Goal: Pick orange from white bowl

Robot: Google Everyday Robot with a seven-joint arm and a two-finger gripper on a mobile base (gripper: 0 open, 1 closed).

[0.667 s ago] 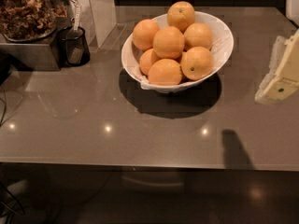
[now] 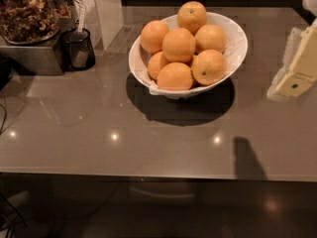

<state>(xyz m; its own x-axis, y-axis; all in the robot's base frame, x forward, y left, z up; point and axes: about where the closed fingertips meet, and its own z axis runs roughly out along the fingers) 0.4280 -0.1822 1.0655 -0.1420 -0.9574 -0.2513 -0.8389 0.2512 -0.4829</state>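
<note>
The white bowl (image 2: 237,47) stands at the back middle of the grey counter, piled with several oranges. A plain-skinned orange (image 2: 178,44) sits at the middle of the pile. An orange with a dark stem dot (image 2: 208,67) lies at the front right of the pile. My gripper (image 2: 296,66), a cream-coloured piece, hangs at the right edge of the view. It is to the right of the bowl, apart from it, and holds nothing that I can see.
A small dark cup (image 2: 78,48) with a utensil stands at the back left, beside a metal box topped by a container of brown dried pieces (image 2: 27,14). A white upright block (image 2: 101,9) stands behind the cup. The counter's front edge (image 2: 148,175) runs across the lower view.
Nothing has clearly moved. The gripper stays at the right edge and the oranges lie as before.
</note>
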